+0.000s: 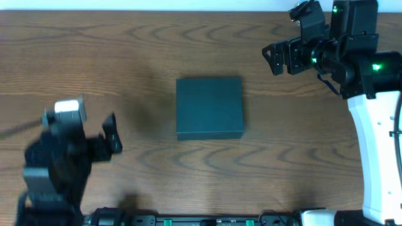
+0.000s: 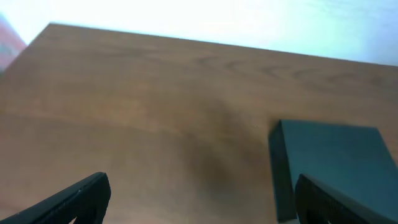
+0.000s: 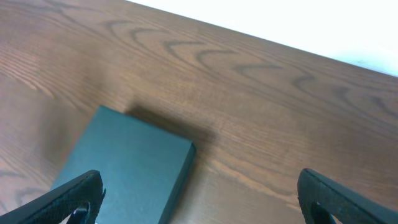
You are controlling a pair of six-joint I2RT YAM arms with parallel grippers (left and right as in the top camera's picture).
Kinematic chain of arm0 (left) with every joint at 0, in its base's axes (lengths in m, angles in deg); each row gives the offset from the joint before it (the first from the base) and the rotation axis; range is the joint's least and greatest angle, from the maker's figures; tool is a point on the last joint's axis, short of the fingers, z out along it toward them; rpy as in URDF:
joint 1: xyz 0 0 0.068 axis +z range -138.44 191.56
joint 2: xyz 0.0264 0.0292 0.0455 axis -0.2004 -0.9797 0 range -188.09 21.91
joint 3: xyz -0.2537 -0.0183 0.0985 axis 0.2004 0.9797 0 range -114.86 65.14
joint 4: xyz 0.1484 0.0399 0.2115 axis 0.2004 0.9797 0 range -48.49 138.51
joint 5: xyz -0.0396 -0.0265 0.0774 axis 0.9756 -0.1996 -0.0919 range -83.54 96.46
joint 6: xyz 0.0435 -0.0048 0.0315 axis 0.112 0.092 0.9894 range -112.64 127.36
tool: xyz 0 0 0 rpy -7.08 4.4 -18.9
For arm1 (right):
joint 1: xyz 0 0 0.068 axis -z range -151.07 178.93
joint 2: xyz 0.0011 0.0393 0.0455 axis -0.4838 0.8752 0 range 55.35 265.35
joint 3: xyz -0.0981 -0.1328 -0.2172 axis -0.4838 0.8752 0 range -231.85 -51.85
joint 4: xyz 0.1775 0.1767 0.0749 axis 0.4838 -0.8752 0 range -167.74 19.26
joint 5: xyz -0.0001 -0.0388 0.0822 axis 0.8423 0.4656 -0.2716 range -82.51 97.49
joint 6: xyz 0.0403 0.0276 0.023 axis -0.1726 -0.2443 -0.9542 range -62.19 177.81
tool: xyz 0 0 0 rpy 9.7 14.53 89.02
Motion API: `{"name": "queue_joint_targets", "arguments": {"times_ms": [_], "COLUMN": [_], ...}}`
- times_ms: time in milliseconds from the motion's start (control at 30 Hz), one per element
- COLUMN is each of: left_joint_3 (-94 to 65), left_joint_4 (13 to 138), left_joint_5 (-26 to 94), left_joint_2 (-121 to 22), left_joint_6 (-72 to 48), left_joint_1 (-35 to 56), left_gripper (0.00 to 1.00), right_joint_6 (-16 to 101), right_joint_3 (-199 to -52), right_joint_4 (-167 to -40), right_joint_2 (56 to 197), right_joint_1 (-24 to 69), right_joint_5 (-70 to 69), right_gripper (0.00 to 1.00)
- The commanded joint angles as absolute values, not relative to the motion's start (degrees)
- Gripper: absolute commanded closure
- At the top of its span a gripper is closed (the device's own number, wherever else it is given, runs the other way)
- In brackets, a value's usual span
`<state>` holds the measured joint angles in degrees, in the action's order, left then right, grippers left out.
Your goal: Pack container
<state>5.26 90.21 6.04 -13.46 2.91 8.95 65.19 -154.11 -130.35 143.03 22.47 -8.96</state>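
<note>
The container [image 1: 209, 107] is a dark teal square box lying shut and flat at the middle of the wooden table. It shows at the right in the left wrist view [image 2: 329, 162] and at the lower left in the right wrist view [image 3: 124, 171]. My left gripper [image 1: 113, 139] is open and empty, to the left of the box and apart from it; its fingers [image 2: 199, 202] are spread wide. My right gripper [image 1: 276, 56] is open and empty, raised at the far right, apart from the box; its fingers [image 3: 199, 199] are spread wide.
Bare wooden tabletop [image 1: 125, 56] surrounds the box. The table's far edge meets a white wall [image 2: 249, 18]. The right arm's white base [image 1: 377, 157] stands at the right edge.
</note>
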Motion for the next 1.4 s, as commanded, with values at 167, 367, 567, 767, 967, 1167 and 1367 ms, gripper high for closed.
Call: {"name": "queue_joint_targets", "arguments": {"times_ms": [167,367,567,767,967,1167,1367], "left_joint_3": [21.1,29.6,38.2,44.3,47.4,51.4,54.2], "left_joint_4": [87.6,85.3,82.8,82.8,82.8,82.8,82.7], "left_joint_5": [5.7,5.9,4.8,4.3,1.9,1.2,1.1], "left_joint_2": [0.3,7.0,16.0,21.6,21.7,21.7,21.7], "left_joint_6": [-3.2,-3.2,-3.2,-3.1,-1.7,-1.4,-0.8], "left_joint_1": [9.4,9.4,9.4,9.4,9.5,12.1,13.7], "left_gripper": [0.05,0.05,0.05,0.05,0.05,0.05,0.05], "right_joint_6": [65.6,65.6,65.6,65.6,65.6,65.6,65.6], "right_joint_3": [-154.5,-154.5,-154.5,-154.5,-154.5,-154.5,-154.5], "right_joint_4": [-130.4,-130.4,-130.4,-130.4,-130.4,-130.4,-130.4], "right_joint_2": [142.6,142.6,142.6,142.6,142.6,142.6,142.6], "right_joint_1": [22.1,22.1,22.1,22.1,22.1,22.1,22.1], "right_joint_5": [-8.8,-8.8,-8.8,-8.8,-8.8,-8.8,-8.8], "right_gripper": [0.01,0.01,0.01,0.01,0.01,0.01,0.01]}}
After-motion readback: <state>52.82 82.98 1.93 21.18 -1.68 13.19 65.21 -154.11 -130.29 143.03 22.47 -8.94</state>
